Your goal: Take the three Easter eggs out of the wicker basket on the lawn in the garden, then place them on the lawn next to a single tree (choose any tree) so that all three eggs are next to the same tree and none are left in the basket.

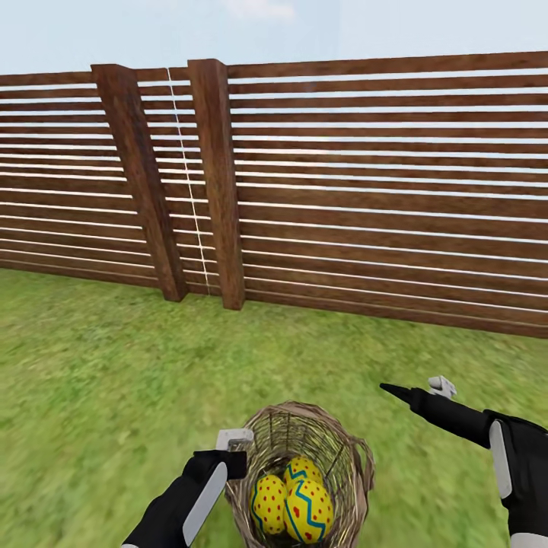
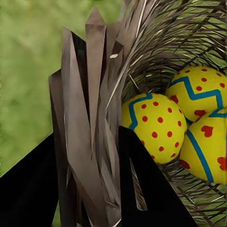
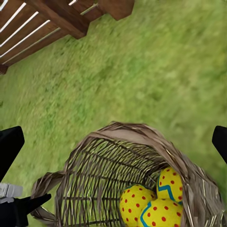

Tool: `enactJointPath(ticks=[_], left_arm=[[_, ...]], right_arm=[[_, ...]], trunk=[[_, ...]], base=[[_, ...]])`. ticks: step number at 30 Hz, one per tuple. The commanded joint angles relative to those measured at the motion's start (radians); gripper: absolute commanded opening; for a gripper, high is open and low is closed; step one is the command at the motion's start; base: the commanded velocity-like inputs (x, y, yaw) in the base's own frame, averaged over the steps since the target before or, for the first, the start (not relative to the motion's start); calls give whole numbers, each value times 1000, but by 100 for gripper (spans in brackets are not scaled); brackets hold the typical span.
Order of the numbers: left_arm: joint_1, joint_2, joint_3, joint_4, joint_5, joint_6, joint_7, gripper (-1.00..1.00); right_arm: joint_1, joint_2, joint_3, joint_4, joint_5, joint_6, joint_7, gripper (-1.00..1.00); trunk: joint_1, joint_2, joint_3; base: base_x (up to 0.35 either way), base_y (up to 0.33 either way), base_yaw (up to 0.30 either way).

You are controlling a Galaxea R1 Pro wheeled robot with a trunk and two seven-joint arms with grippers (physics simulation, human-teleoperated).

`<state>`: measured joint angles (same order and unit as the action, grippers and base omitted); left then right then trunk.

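The wicker basket [image 1: 335, 457] sits low in the head view over the lawn [image 1: 106, 365], tilted, with the three Easter eggs [image 1: 270, 502] [image 1: 304, 472] [image 1: 308, 511] crowded at its near side. My left gripper [image 1: 232, 445] is shut on the basket's left rim. In the left wrist view that gripper [image 2: 90, 189] pinches the woven rim [image 2: 90, 94], with the eggs [image 2: 153, 125] just inside. My right gripper [image 1: 415, 388] hangs open above and to the right of the basket. Its wrist view looks down into the basket [image 3: 109, 161] at the eggs [image 3: 135, 201]. The tree is out of view.
A tall brown slatted wooden fence [image 1: 380, 190] runs across the back, with two thick posts [image 1: 217, 183] [image 1: 141, 183] standing side by side. Open grass lies between the fence and the basket on every side.
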<state>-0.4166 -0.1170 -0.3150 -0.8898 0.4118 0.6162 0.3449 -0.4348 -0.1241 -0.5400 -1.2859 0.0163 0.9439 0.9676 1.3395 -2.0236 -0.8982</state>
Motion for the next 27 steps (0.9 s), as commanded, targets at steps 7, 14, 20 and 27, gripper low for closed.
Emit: enactJointPath(ticks=[7, 14, 20, 27], left_arm=[[-1, 0, -3, -1, 15, 0, 9, -100], [-1, 0, 4, 0, 15, 0, 9, -100], [-1, 1, 19, 3, 14, 0, 9, -100], [-1, 6, 40, 3, 13, 0, 9, -100]], right_arm=[[-1, 3, -2, 0, 3, 5, 4, 100], [-1, 7, -1, 3, 14, 1, -12, 100], [-1, 2, -2, 4, 10, 1, -76, 100], [-1, 1, -7, 5, 7, -12, -289, 100]], trunk=[[-27, 49, 28], [-54, 98, 59], [-77, 140, 79], [-104, 189, 101]], base=[[0, 0, -171], [0, 0, -205], [0, 0, -59], [0, 0, 0]])
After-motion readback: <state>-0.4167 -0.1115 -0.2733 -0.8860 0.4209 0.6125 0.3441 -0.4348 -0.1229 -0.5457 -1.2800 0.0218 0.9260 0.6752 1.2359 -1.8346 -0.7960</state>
